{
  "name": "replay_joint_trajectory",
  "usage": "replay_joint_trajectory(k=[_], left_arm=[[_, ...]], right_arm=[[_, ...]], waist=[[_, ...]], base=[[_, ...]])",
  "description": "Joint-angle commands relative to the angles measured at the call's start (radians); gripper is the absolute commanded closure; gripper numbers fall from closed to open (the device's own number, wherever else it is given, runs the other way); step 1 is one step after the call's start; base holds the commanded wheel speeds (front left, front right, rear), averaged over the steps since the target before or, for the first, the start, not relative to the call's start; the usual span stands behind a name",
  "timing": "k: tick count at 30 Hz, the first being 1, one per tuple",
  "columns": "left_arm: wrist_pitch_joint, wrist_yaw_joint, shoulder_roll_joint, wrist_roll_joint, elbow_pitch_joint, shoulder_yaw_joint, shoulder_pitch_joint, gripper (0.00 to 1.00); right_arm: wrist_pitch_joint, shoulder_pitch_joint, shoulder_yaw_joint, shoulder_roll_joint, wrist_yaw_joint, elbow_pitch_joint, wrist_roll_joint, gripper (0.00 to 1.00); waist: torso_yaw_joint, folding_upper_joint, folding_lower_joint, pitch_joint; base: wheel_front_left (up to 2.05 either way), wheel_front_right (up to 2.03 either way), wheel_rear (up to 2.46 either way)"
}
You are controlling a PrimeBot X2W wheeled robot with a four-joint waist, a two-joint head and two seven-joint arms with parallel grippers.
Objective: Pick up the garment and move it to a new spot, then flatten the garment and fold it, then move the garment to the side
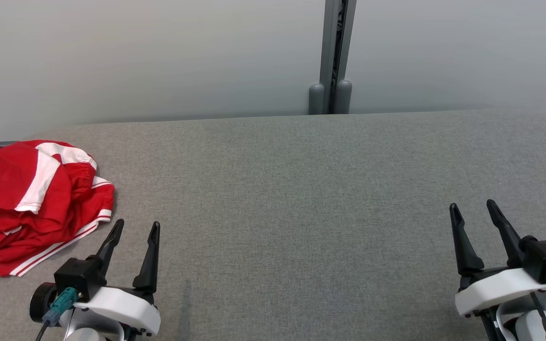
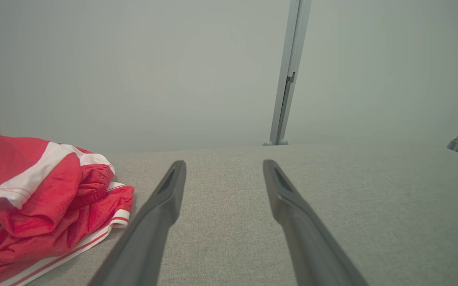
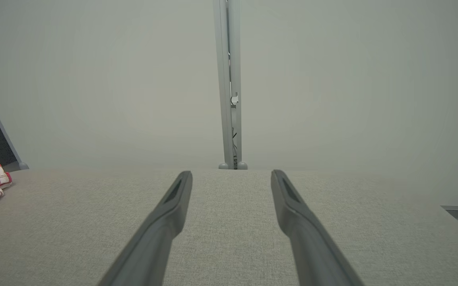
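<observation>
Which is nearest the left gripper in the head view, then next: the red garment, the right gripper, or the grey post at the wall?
1. Red garment, just left of the left gripper.
2. Grey post, beyond the far edge.
3. Right gripper, across the table at right.

Black fingers (image 1: 150,255); white shells (image 1: 121,308); teal plugs (image 1: 64,299)

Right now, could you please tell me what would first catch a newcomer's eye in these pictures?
The crumpled red garment with white stripes stands out at once, heaped at the left edge of the grey fabric-covered table. Next come the left gripper and right gripper, both open and empty at the near corners, the left one just beside the heap.
</observation>
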Motion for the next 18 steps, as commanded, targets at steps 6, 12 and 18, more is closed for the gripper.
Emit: replay_joint_trajectory(k=[6, 12, 18], left_arm=[[-0.010, -0.001, 0.002, 0.018, 0.021, 0.002, -0.021, 0.00], [-0.010, -0.001, 0.002, 0.005, 0.028, -0.002, -0.024, 0.00], [-0.010, -0.001, 0.005, -0.001, 0.029, -0.003, -0.022, 0.00]], right_arm=[[-0.020, 0.015, -0.013, 0.002, 0.002, 0.010, -0.022, 0.00], [-0.020, 0.012, -0.016, 0.005, 0.002, 0.013, -0.016, 0.00], [-0.020, 0.011, -0.018, 0.007, 0.002, 0.015, -0.011, 0.00]], waist=[[0.008, 0.0000, 0.0000, 0.001], [0.011, 0.0000, 0.0000, 0.005], [0.011, 0.0000, 0.0000, 0.007]], base=[[0.00, 0.00, 0.00], [0.00, 0.00, 0.00], [0.00, 0.00, 0.00]])
